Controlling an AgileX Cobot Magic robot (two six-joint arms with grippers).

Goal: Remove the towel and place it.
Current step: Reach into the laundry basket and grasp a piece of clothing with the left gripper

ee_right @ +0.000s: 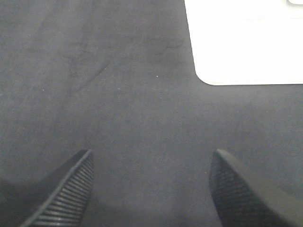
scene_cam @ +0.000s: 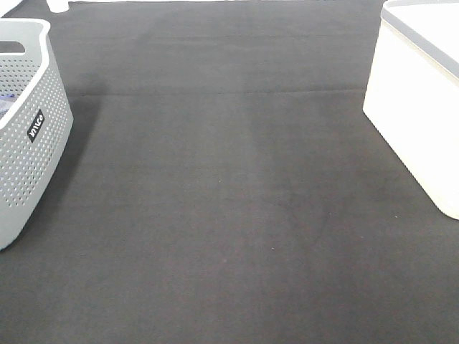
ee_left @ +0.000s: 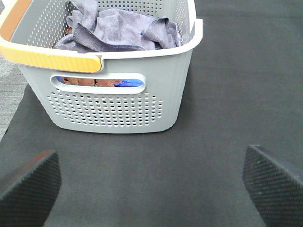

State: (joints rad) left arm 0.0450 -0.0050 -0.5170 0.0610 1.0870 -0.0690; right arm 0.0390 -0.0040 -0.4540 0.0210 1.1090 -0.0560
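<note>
The greyish-lavender towel (ee_left: pixel 124 32) lies crumpled on top of other cloths inside the grey perforated basket (ee_left: pixel 118 106). That basket stands at the left edge of the exterior high view (scene_cam: pixel 29 129), where only a bit of the towel shows over the basket wall. My left gripper (ee_left: pixel 151 182) is open and empty, set back from the basket's handle side above the dark mat. My right gripper (ee_right: pixel 151 187) is open and empty over the mat, near a white bin (ee_right: pixel 246 42). Neither gripper shows in the exterior high view.
A white bin (scene_cam: pixel 419 107) with a grey rim stands at the right edge. A brown cloth and a blue cloth (ee_left: pixel 129 83) show through the grey basket's handle slot. A dark mat (scene_cam: pixel 229 201) covers the table between basket and bin.
</note>
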